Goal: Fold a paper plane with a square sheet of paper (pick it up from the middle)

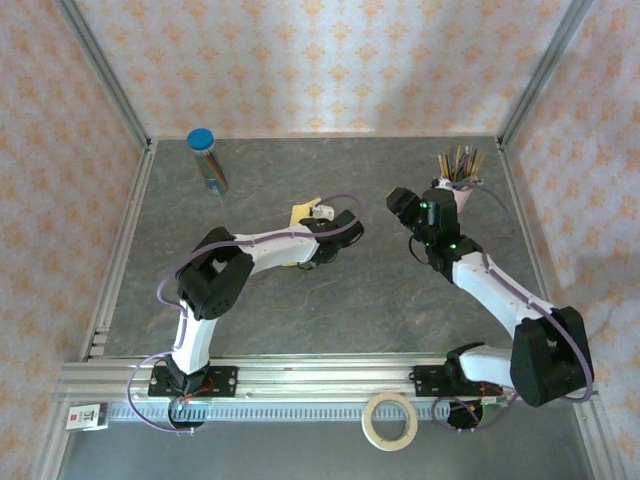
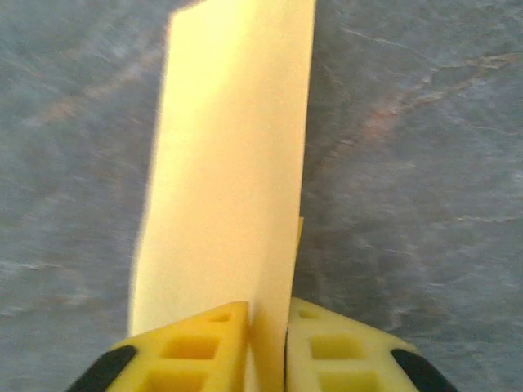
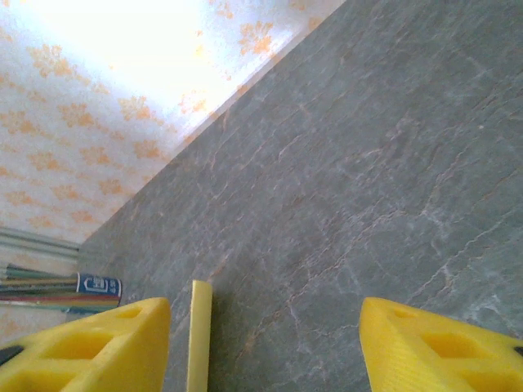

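The yellow sheet of paper stands on edge and runs away from my left gripper over the grey table. Its near end sits in the slim gap between the two yellow fingers, which stand slightly parted. From above, the left gripper is at mid-table with the paper poking out beside it. My right gripper hovers to the right, apart from the paper. Its fingers are wide open over bare table. A thin yellow strip beside its left finger is the edge of the paper.
A blue-capped tube of coloured pencils stands at the back left, and a cup of pencils stands at the back right. A roll of tape rests in front of the arm bases. Metal frame rails edge the table.
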Controlling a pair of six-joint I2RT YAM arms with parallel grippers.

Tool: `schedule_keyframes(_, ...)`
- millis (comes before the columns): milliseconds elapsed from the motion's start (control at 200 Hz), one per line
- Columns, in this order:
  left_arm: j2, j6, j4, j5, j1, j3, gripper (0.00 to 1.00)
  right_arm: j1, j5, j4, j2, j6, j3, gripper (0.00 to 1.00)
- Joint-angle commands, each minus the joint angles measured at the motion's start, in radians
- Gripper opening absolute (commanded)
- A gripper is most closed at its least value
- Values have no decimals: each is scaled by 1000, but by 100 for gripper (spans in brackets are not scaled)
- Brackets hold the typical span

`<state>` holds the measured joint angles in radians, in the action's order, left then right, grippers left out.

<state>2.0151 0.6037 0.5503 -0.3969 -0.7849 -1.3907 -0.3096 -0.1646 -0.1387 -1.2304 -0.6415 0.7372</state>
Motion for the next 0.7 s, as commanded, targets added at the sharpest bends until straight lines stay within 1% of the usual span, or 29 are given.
schedule_keyframes(0, -45, 56, -158, 177, 5, 59, 29, 6, 58, -24, 29, -12, -12, 62)
schedule_keyframes(75, -72, 65, -219, 241, 11, 93, 36, 6, 43, -20, 14, -17, -6, 62)
schedule_keyframes(150, -99, 75, -257, 276, 23, 118, 42, 6, 17, -24, -4, -25, -2, 62)
schedule_keyframes(225, -188, 85, -305, 302, 44, 165, 51, 6, -28, -43, -23, -27, 0, 61)
schedule_keyframes(340, -323, 109, -389, 341, 97, 265, 61, 6, -137, -81, -73, -21, 12, 56)
schedule_keyframes(425, -417, 137, -443, 357, 145, 356, 69, 3, -239, -91, -138, -21, 36, 48)
schedule_keyframes(500, -490, 167, -482, 368, 197, 437, 76, -24, -293, -84, -201, -14, 65, 40)
schedule_keyframes(621, -583, 211, -521, 377, 267, 561, 87, -111, -324, -65, -290, 6, 111, 29)
schedule_keyframes(696, -630, 229, -528, 372, 290, 614, 92, -174, -348, -65, -353, 12, 138, 24)
